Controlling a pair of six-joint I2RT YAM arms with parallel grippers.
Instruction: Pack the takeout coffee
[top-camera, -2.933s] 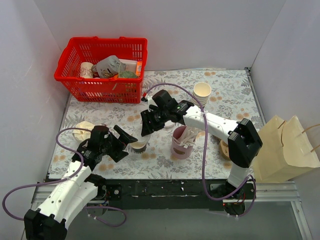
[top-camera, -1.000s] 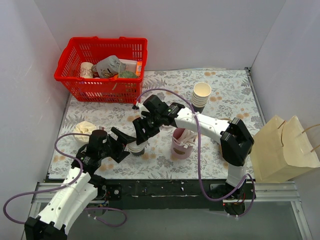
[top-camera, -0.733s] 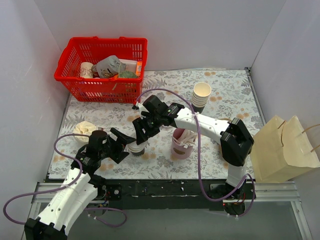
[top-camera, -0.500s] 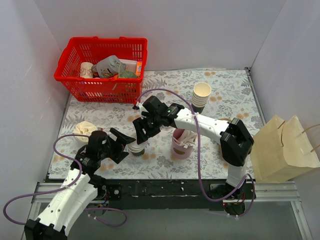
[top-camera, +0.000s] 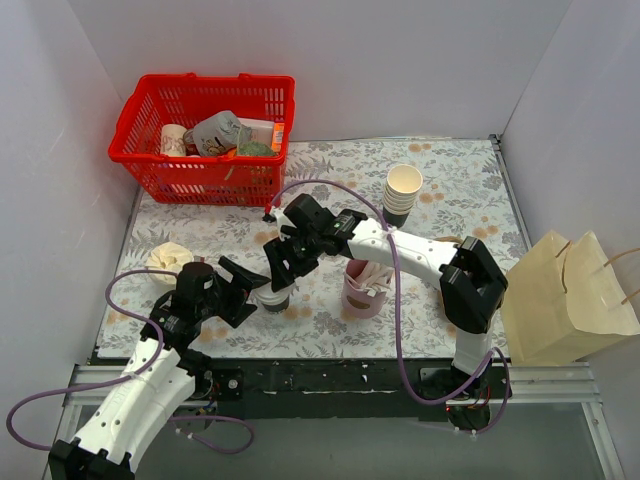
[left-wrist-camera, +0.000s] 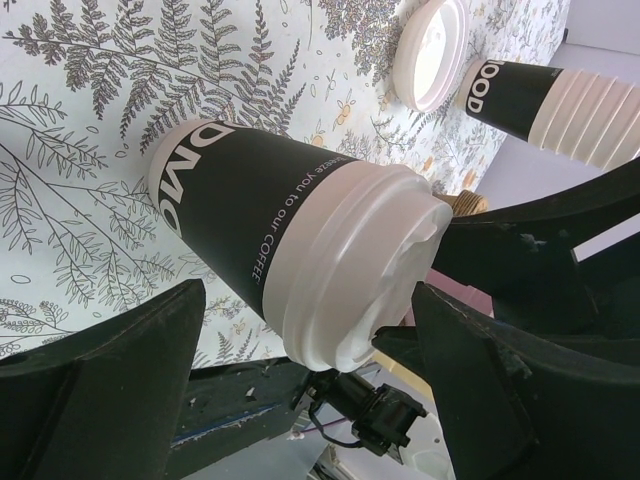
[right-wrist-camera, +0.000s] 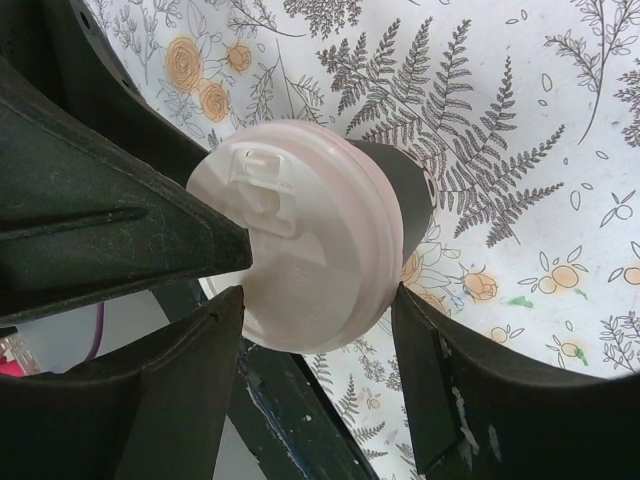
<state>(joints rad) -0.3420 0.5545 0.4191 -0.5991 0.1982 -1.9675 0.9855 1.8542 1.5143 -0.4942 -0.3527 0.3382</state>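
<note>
- The takeout coffee (top-camera: 272, 296) stands upright, near left on the table (top-camera: 455, 185).
- The left gripper (left-wrist-camera: 305, 300) straddles its body, jaws spread; the right gripper (right-wrist-camera: 318, 295) flanks the lid (right-wrist-camera: 300, 235), grip unclear.
- Likely light, thin paper, crushable: squeeze the dark body gently, never the lid.

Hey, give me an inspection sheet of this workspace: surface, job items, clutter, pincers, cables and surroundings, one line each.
Surface: floral-print table, cloth lying flat.
Job's things: takeout coffee upright, white lid on, between both pincers.
Clutter: red basket of mixed goods, stack of cream cups, pink cup of white sticks.
Pincers: left pincer open, straddling the cup body with gaps; right pincer flanks the lid rim closely, grip unclear.
Cables: purple cables loop off both arms; the right one arches over the table.
Surroundings: white walls; paper bag stands beyond the table's right edge.
</note>
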